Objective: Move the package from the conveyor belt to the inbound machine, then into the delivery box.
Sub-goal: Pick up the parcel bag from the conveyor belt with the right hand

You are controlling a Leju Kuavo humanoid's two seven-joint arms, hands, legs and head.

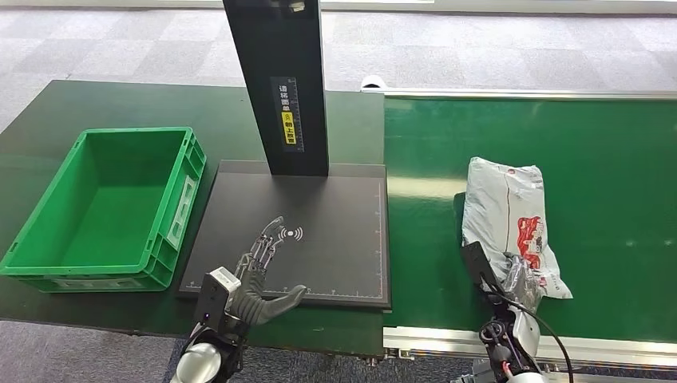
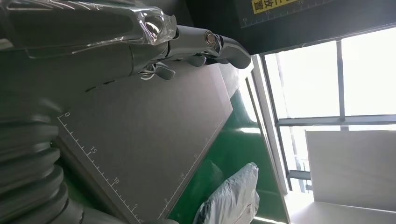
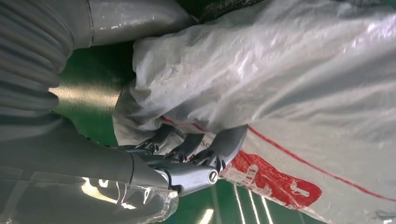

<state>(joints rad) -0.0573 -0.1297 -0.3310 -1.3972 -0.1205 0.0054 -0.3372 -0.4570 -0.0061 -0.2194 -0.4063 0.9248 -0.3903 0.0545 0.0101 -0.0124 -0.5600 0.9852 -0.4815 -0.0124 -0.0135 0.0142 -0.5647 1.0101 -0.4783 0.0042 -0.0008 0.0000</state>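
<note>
A grey plastic package (image 1: 504,211) with red print lies lengthwise on the green conveyor belt (image 1: 615,144). My right hand (image 1: 517,286) is at the package's near end. In the right wrist view its thumb lies on one side of the crumpled package (image 3: 280,70) and its fingers (image 3: 210,149) curl against the other, gripping it. The inbound machine is a black scale plate (image 1: 335,231) with a black column (image 1: 279,80). My left hand (image 1: 259,275) hovers over the plate's front part, fingers spread, holding nothing. The green delivery box (image 1: 182,199) stands empty left of the plate.
The dark green table (image 1: 96,104) carries the box and the machine. The belt's metal rail (image 1: 447,339) runs along the near edge by my right wrist. The left wrist view shows the ruled plate (image 2: 140,140), my left hand (image 2: 140,42) and the package (image 2: 233,196) beyond.
</note>
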